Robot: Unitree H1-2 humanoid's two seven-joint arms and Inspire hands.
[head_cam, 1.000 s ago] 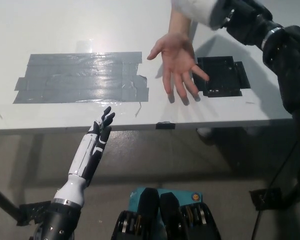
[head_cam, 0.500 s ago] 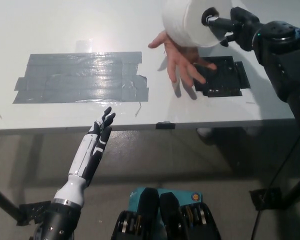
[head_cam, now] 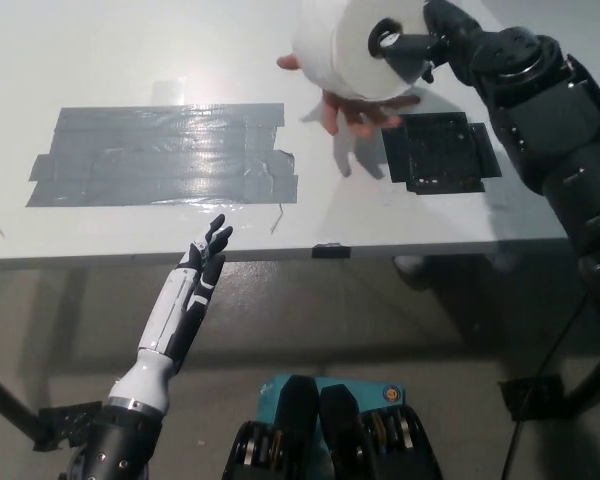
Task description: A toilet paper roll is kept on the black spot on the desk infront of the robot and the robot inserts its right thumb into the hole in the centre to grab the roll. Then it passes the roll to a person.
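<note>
My right hand (head_cam: 432,45) grips the toilet paper roll (head_cam: 355,45), thumb in its core, hole facing the camera, above a person's hand (head_cam: 352,110); my left hand (head_cam: 202,262) rests open at the surface (head_cam: 130,50) edge.

The bench (head_cam: 130,50) is plain glossy white, and on it, to the left of the toilet paper roll (head_cam: 345,50), lies a patch of shiny silver-grey duct tape (head_cam: 160,155) laid in overlapping strips, while a matte black square plate (head_cam: 440,152) sits just below and to the right of the roll. The roll itself is clean white with a dark centre hole, held on the black right hand (head_cam: 430,45), whose arm is black too. Below the bench's near edge, the left hand (head_cam: 202,258) is white with black fingers (head_cam: 218,237), over a dull grey-brown floor (head_cam: 380,330).
</note>
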